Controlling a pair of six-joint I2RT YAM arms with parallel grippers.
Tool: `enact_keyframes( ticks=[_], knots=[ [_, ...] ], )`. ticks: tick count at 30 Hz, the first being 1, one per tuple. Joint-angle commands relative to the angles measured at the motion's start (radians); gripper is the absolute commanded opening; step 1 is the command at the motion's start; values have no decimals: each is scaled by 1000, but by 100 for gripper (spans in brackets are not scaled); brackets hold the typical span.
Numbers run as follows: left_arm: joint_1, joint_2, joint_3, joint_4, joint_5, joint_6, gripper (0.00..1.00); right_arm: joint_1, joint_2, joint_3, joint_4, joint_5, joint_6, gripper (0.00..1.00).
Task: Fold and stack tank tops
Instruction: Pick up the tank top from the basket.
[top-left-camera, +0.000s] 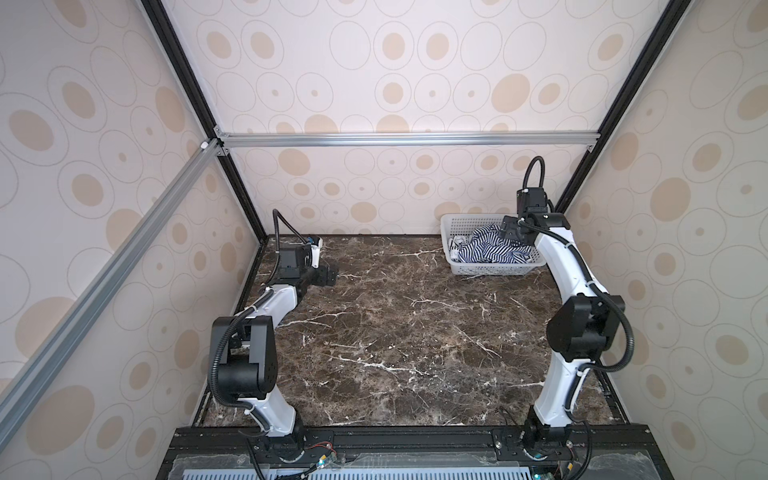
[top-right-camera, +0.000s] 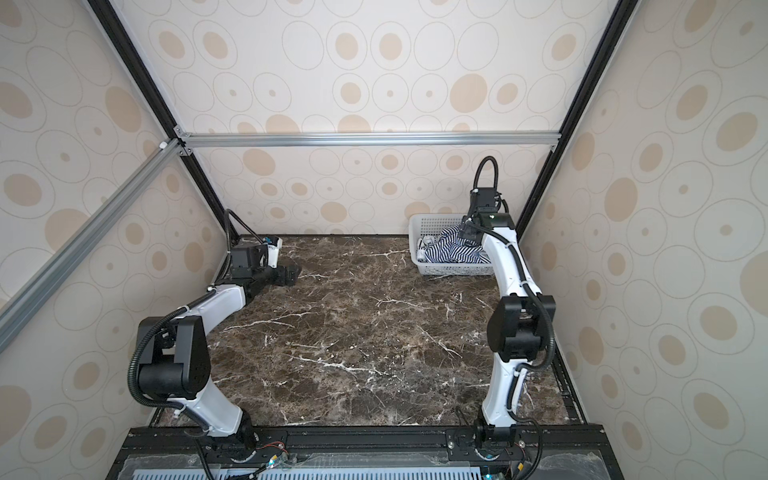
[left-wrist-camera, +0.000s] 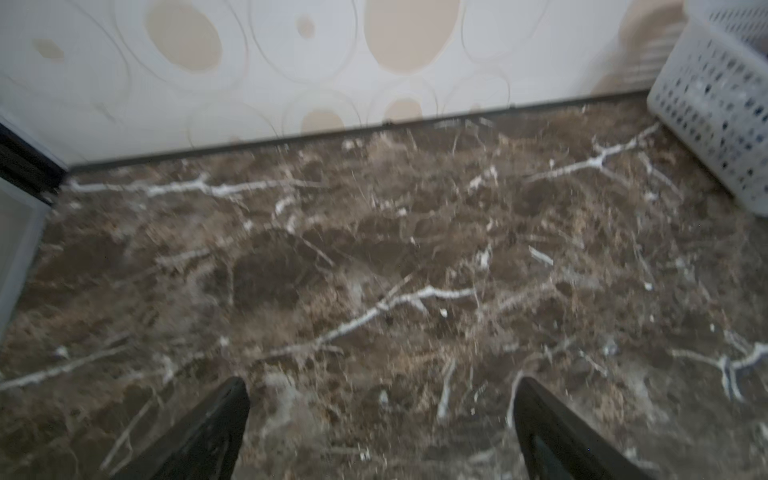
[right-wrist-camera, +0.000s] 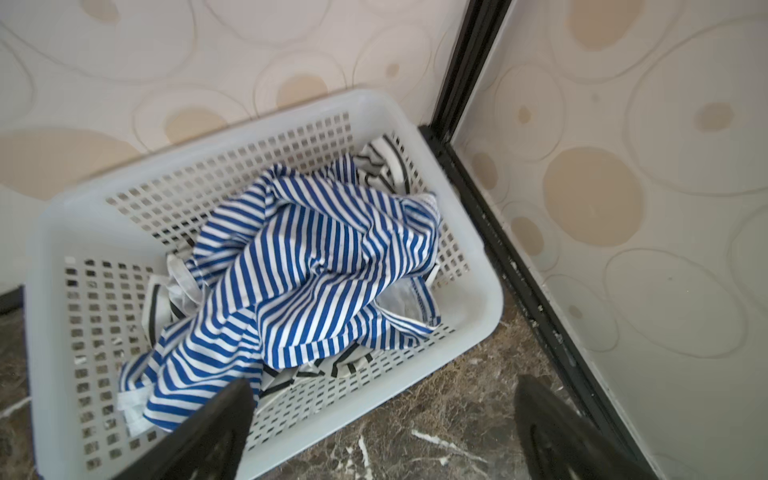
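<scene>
The tank tops (right-wrist-camera: 316, 266) are lying crumpled together in the white basket (right-wrist-camera: 62, 216). The right gripper (right-wrist-camera: 384, 384) is hovering just above, jaws spread and empty. Tangled like that, I'm guessing one grab is going to drag both out or snag the basket.

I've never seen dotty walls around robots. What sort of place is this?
Probably a robot training booth: left arm and right arm mounted beside a table, a metal frame around it, a basket of tops.
</scene>
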Motion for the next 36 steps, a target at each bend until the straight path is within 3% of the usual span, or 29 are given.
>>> enact_keyframes(
  ticks=[1, 6, 12, 16, 22, 27, 34, 36],
  knots=[
    [0, -51, -29, -136, 49, 66, 99, -54, 89, 94, -199, -141, 35, 100],
    [-1, -149, -83, -155, 43, 104, 99, -75, 167, 139, -138, -246, 23, 100],
    [-4, -272, -137, -163, 34, 115, 99, -93, 346, 369, -235, -289, 41, 100],
    [-6, -340, -172, -155, 35, 116, 99, -98, 392, 404, -201, -344, 55, 99],
    [-6, -383, -210, -155, 41, 110, 99, -118, 472, 494, -227, -410, 99, 93],
    [-6, -397, -242, -143, 65, 102, 99, -119, 482, 461, -170, -473, 116, 62],
    [-10, -392, -246, -132, 90, 98, 99, -122, 405, 379, -110, -520, 128, 0],
    [-10, -394, -242, -131, 93, 100, 99, -123, 367, 351, -102, -535, 127, 0]
  ],
)
